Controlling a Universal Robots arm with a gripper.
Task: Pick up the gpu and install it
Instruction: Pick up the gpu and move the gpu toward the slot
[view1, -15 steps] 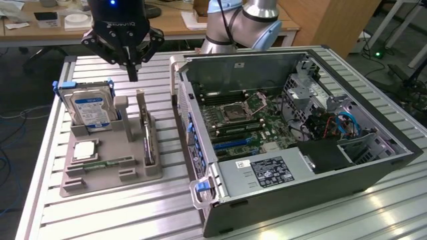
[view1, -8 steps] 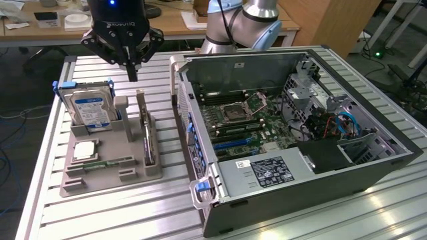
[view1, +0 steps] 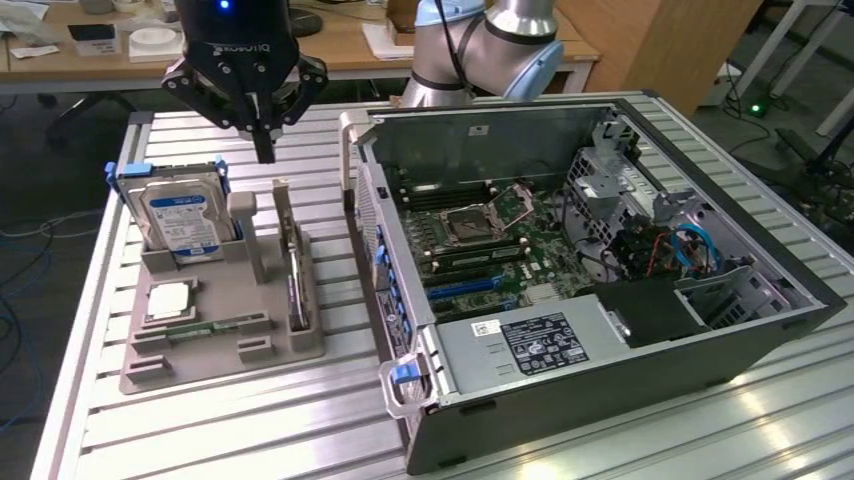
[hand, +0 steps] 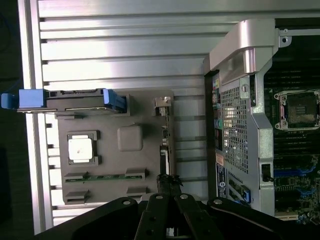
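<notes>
Grey plastic tray (view1: 200, 365) on the slatted aluminium table (view1: 267, 440) holds all the loose parts. The gpu (view1: 290, 260) is standing on its long edge in a slot there, near the hard drive (view1: 187, 222) with the blue label. Nothing's gone into the machine yet, so I'd call this the approach part of the pick.

My gripper (view1: 264, 150) hangs above the tray by one end of the card, not touching it. Its fingers are pressed together with nothing between them. In the wrist view the gripper (hand: 167, 186) lines up pretty well with the gpu (hand: 164, 150) seen edge-on.

My read: a grab needs those fingers spread first so they straddle the thin card, then a straight drop, since the tray's posts sit close. The open PC case (view1: 601, 400) is right alongside with its motherboard (view1: 481, 235) exposed.
</notes>
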